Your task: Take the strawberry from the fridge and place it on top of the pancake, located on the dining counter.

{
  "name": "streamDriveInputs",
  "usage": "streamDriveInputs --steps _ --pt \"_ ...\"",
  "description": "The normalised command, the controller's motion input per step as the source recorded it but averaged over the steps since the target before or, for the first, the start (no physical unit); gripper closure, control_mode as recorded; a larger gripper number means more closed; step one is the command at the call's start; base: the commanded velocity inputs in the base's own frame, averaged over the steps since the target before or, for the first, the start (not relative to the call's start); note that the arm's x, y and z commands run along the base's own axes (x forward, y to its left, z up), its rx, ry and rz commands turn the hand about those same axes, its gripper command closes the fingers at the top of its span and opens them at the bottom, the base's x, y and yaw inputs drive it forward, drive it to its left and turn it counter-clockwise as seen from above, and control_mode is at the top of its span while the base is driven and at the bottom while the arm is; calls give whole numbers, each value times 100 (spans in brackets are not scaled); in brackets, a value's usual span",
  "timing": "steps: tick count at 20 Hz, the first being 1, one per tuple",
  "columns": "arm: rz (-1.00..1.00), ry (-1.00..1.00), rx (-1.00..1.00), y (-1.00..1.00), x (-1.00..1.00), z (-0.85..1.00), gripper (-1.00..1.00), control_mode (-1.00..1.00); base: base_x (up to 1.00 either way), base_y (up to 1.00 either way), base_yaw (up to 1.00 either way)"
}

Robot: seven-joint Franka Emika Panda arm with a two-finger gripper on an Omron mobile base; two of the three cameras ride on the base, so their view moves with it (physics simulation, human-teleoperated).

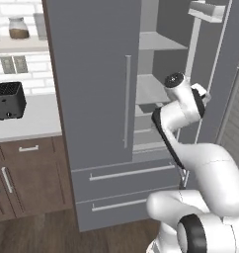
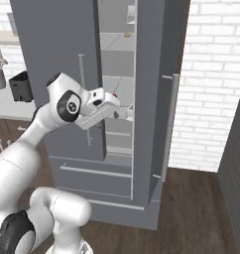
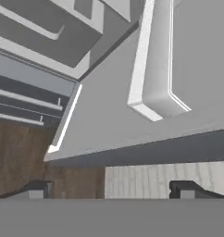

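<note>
A: Where's the tiny red strawberry (image 2: 114,94)?

B: On a pale shelf inside the tall matte grey fridge (image 1: 94,99), at about 1 o'clock from the white arm's two-finger gripper (image 2: 130,113) in the right base view.

A: And the gripper?

B: Released, its 2 dark tips (image 3: 182,190) spread wide and empty, likely so it can reach in past the fridge's open right door (image 2: 172,89).

Flat, even rendered light, no glare or hard shadows; fridge (image 1: 97,89) interior was dimmer far back. Edges slightly soft, low-res.
</note>
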Motion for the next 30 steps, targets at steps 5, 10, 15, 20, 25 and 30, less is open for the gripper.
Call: streamDriveInputs --steps 5,10,15,20,25,30 --pt "-5 9 -13 -5 79 -30 -100 -100 0 0 0" --pt "0 6 -6 -31 95 -15 -100 -100 0 0 0" --pt "-2 12 -6 -45 63 -23 -100 -100 0 0 0" --pt "-5 14 -4 -54 43 -24 -100 -100 0 0 0" --pt "-6 10 -1 -64 16 -17 -100 -100 0 0 0" --pt "-1 0 0 -41 -13 -4 -100 -100 0 0 0"
